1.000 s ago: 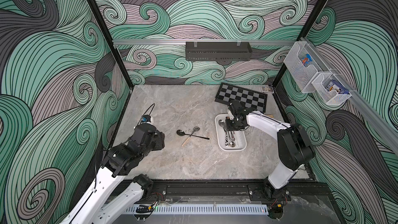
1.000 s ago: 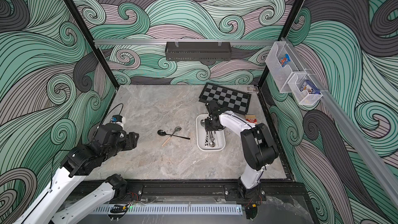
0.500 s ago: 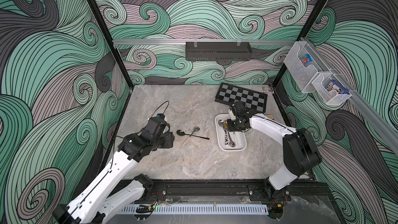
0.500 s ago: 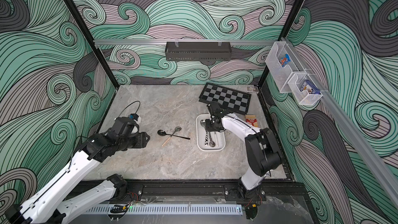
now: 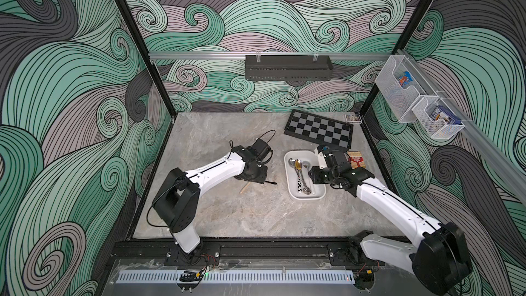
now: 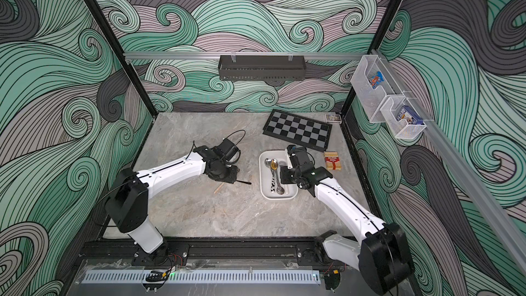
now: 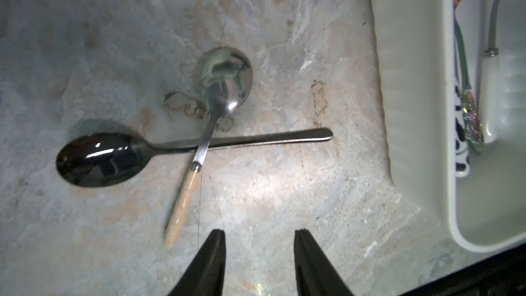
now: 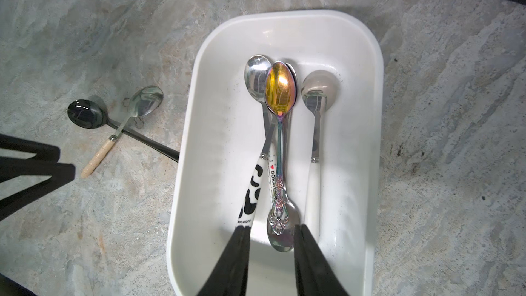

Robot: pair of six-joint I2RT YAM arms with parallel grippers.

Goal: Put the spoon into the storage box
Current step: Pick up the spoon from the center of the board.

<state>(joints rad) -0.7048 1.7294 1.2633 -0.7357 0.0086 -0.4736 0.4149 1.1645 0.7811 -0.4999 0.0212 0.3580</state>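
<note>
Since the wooden-handled spoon (image 7: 212, 121) is crossing the black spoon (image 7: 159, 148) beside the storage box (image 7: 412, 81), we are risking dragging both; left gripper (image 7: 257, 249) and right gripper (image 8: 271, 240) are gaping, empty.

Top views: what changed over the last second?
The left gripper swung in from the left and is now open over the two crossed spoons on the table. The right gripper opened and drew back toward the near edge, above the storage box. The crossed spoons, the box and the chessboard stayed put.
</note>
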